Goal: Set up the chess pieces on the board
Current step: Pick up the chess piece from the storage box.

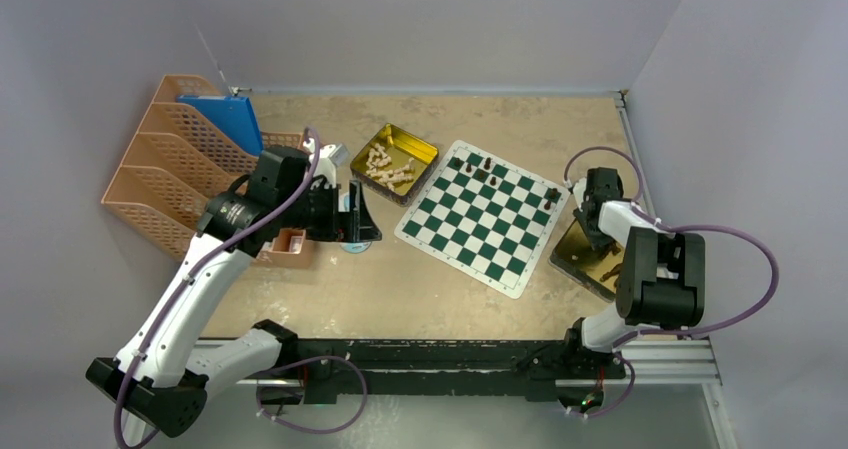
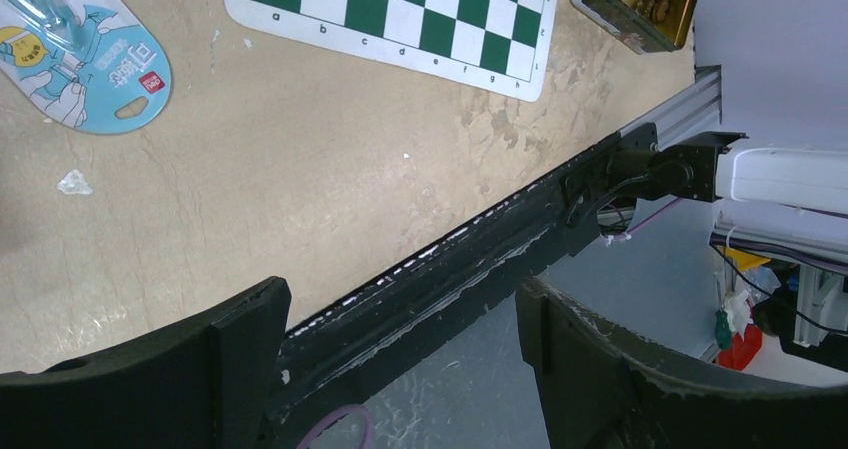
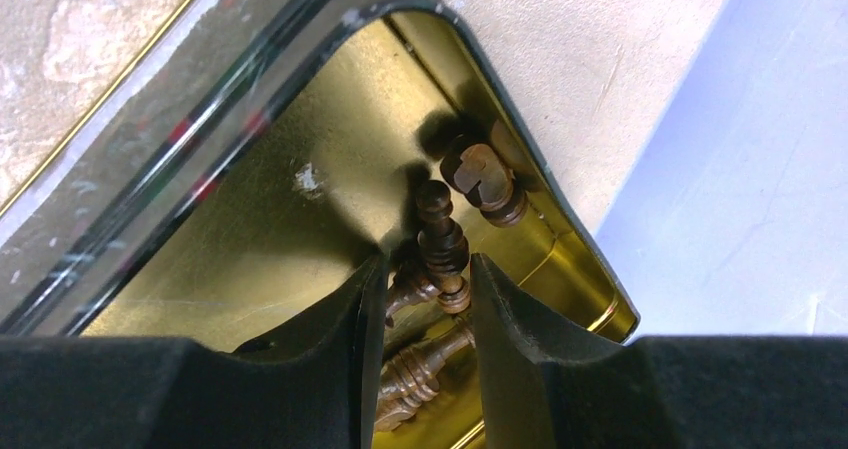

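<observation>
The green and white board (image 1: pixel 485 219) lies mid-table; its near edge shows in the left wrist view (image 2: pixel 400 19). A few dark brown chess pieces (image 1: pixel 488 164) stand on its far rows, and two stand at its right corner (image 1: pixel 552 197). My right gripper (image 1: pixel 597 231) is down inside the right gold tin (image 1: pixel 578 261). In the right wrist view its jaws (image 3: pixel 428 269) are still part open around a dark brown chess piece (image 3: pixel 443 237) with a second piece (image 3: pixel 412 287) pressed beside it. More pieces lie in the tin (image 3: pixel 300 239). My left gripper (image 1: pixel 366 219) hangs open and empty (image 2: pixel 400 309) left of the board.
A second gold tin (image 1: pixel 428 147) holding pale beige pieces (image 1: pixel 388 166) sits behind the board's left corner. An orange file rack (image 1: pixel 165 174) with a blue folder (image 1: pixel 225 119) stands far left. A blue blister pack (image 2: pixel 85 64) lies near the left gripper. A black rail (image 2: pixel 480 249) lines the near edge.
</observation>
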Robot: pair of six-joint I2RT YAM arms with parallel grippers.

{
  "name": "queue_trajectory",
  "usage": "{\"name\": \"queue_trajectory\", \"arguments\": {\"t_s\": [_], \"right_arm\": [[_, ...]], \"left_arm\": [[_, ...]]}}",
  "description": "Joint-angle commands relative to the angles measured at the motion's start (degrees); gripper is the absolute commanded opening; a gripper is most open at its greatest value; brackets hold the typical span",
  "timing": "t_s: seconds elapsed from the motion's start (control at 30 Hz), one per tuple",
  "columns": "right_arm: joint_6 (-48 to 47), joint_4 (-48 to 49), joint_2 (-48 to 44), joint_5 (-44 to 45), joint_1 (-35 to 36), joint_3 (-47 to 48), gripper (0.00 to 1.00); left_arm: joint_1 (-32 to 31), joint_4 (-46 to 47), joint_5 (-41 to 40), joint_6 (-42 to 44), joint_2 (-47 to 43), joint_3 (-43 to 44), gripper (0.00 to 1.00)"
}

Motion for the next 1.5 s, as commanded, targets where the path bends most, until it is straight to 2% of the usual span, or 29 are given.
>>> {"name": "queue_trajectory", "arguments": {"t_s": [0.0, 0.27, 0.57, 0.93, 1.13, 1.3, 1.47], "right_arm": [[0.5, 0.7, 2.3, -2.4, -0.1, 1.5, 0.39], [0.3, -0.3, 2.3, -5.1, -0.1, 1.3, 0.34], [-0.5, 0.1, -0.2, -5.3, -0.1, -3.0, 0.33], [-1.5, -1.6, -1.5, -8.0, 0.3, -2.5, 0.15], [-1.4, -1.4, -4.3, -9.5, 0.3, -2.4, 0.06], [1.2, -1.0, -7.4, -10.6, 0.4, -2.1, 0.04], [2.4, -2.5, -11.4, -8.4, 0.4, 0.0, 0.02]], "left_arm": [[-0.3, 0.4, -0.4, 0.0, -0.5, 2.2, 0.83], [-0.3, -0.1, -1.4, 0.5, -0.5, 1.9, 0.83], [-0.3, -0.7, -2.4, 1.4, -0.9, 2.6, 0.83], [-0.3, -2.1, -2.0, 1.9, -1.2, 4.6, 0.83], [-0.3, -0.8, -2.5, 1.9, -2.6, 2.5, 0.83], [-0.3, -1.0, -3.6, 3.3, 0.1, 3.8, 0.83], [-0.3, 0.9, -0.7, 1.7, -0.3, 2.9, 0.81]]}}
